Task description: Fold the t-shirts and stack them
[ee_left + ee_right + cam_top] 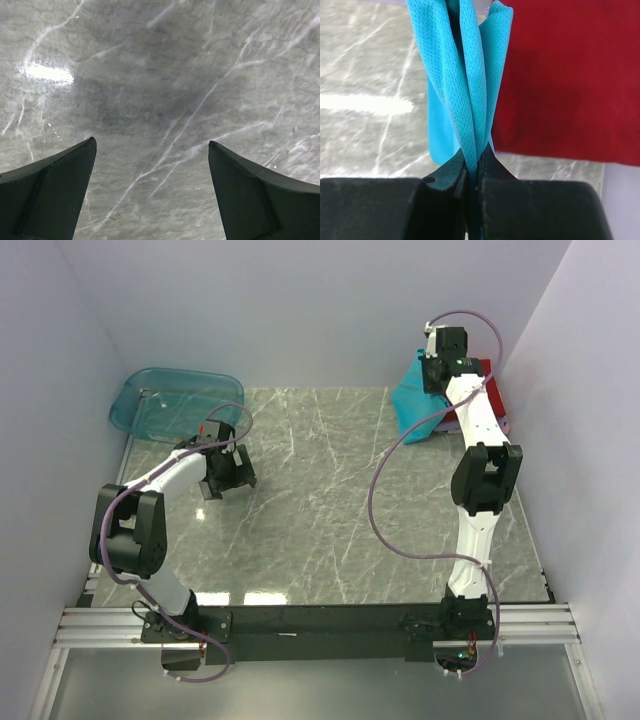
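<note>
My right gripper [437, 375] is at the far right corner of the table, shut on the teal t-shirt [418, 405]. In the right wrist view the teal mesh cloth [462, 90] hangs in folds from the closed jaws [474, 155]. A folded red t-shirt [492, 390] lies beside it on the table, also seen in the right wrist view [565, 80]. A pale lilac edge [503, 426] shows under the red one. My left gripper [228, 478] is open and empty over bare marble at the left; its fingertips [80, 165] are spread wide.
A see-through teal plastic tub [175, 400] stands at the far left corner. White walls close in at the back and both sides. The marble tabletop [320, 500] lies between the two arms.
</note>
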You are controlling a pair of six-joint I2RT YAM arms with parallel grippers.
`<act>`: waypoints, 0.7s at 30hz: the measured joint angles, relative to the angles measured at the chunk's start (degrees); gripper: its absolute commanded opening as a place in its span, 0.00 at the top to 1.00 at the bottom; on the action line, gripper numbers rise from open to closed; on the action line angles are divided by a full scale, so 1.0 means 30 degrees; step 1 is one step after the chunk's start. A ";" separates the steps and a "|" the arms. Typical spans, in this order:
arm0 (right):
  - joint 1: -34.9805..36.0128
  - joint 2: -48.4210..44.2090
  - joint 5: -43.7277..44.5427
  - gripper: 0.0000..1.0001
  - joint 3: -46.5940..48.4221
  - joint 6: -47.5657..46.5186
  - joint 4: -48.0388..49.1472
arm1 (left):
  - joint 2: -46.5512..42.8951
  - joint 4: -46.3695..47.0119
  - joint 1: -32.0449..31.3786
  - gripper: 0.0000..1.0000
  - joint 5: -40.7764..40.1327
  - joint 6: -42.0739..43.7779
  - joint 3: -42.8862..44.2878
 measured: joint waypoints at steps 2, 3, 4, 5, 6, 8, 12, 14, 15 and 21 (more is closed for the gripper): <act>-0.0219 0.0539 0.0000 1.00 0.0612 -0.0248 0.0044 | 0.0000 0.0160 0.0000 0.01 -0.0160 0.0000 -0.0080; -0.0284 0.0692 0.0007 1.00 0.0758 -0.0350 0.0080 | -0.0007 0.0211 0.0007 0.00 -0.0219 0.0000 -0.0102; -0.0342 0.0882 0.0007 1.00 0.0903 -0.0459 0.0131 | -0.0007 0.0262 0.0007 0.01 -0.0277 0.0000 -0.0117; -0.0386 0.1005 0.0015 1.00 0.0976 -0.0583 0.0233 | 0.0000 0.0299 0.0000 0.01 -0.0350 -0.0007 -0.0117; -0.0459 0.1122 0.0015 1.00 0.1005 -0.0729 0.0372 | 0.0000 0.0350 0.0000 0.01 -0.0459 0.0000 -0.0124; -0.0554 0.1297 0.0036 1.00 0.1115 -0.0947 0.0612 | 0.0000 0.0459 0.0000 0.01 -0.0699 0.0000 -0.0124; -0.0605 0.1392 0.0262 1.00 0.1122 -0.1501 0.1428 | 0.0000 0.0488 0.0000 0.01 -0.0962 0.0000 -0.0124; -0.0605 0.1392 0.0568 1.00 0.1107 -0.1902 0.2142 | 0.0007 0.0525 0.0000 0.01 -0.0984 0.0000 -0.0124; -0.0641 0.1392 0.0692 1.00 0.1107 -0.2055 0.2470 | 0.0015 0.0546 0.0000 0.01 -0.0991 0.0000 -0.0124; -0.1100 0.1392 0.1566 1.00 0.1107 -0.3104 0.4044 | 0.0291 0.0619 0.0000 0.01 -0.1093 0.0007 -0.0124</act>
